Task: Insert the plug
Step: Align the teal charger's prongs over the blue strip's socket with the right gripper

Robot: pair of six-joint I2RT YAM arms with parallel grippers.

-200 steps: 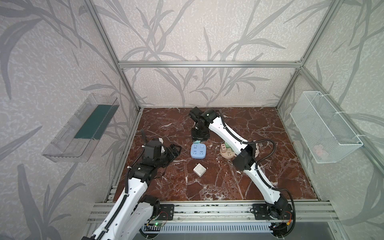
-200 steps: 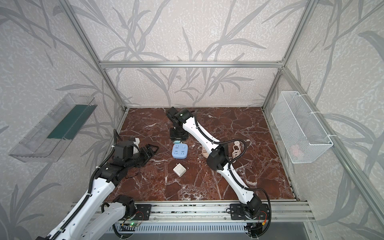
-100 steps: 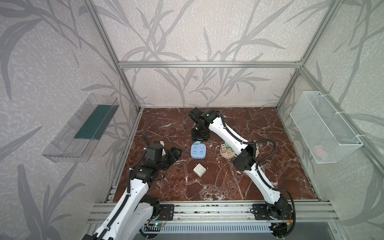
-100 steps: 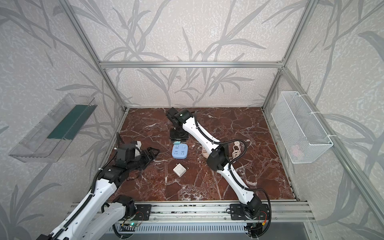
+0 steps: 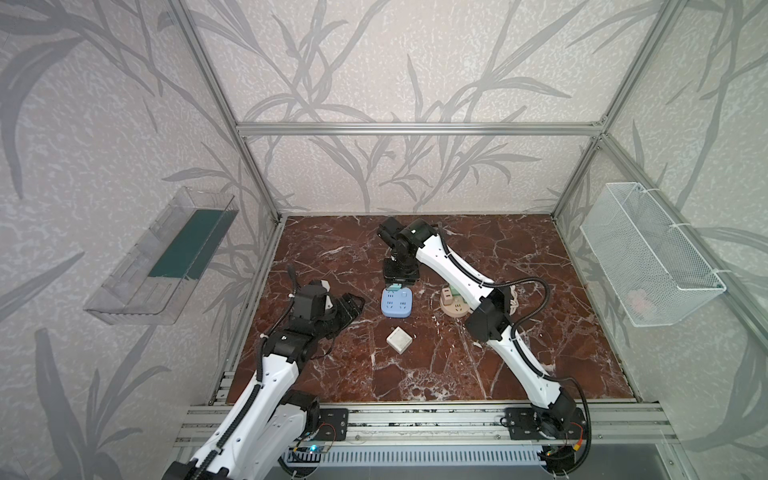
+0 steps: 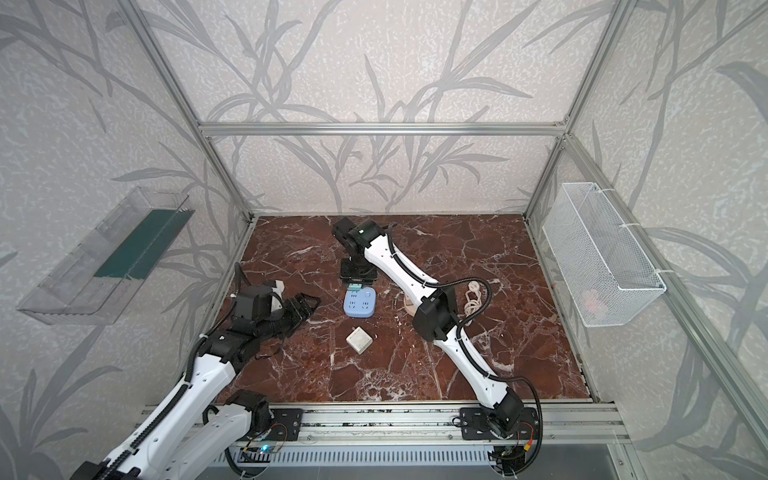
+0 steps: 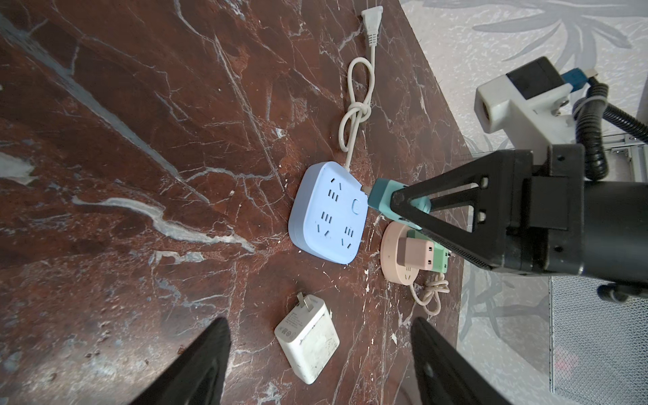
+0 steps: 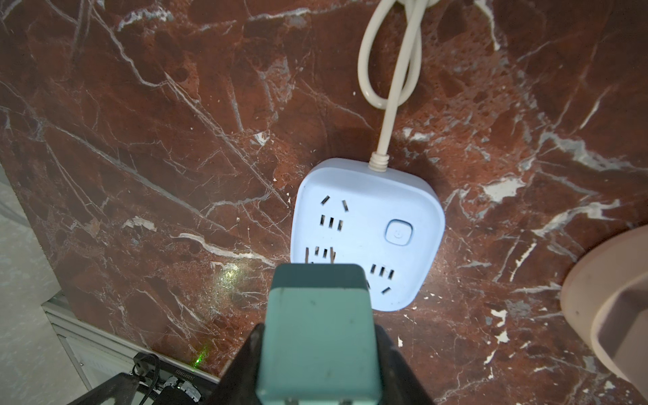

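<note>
Right gripper grips teal plug over blue power strip.

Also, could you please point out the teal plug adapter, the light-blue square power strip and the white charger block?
Teal plug adapter (image 8: pixel 317 331): right wrist view, back face.
Light-blue square power strip (image 7: pixel 328 215): left wrist view, socket face.
White charger block (image 5: pixel 399 339): in a top view, top face.

The left arm and right arm, bolted to the aluminium rail, are clad in white shells, with black joints, ribbed cables and triangular fingers.
</note>
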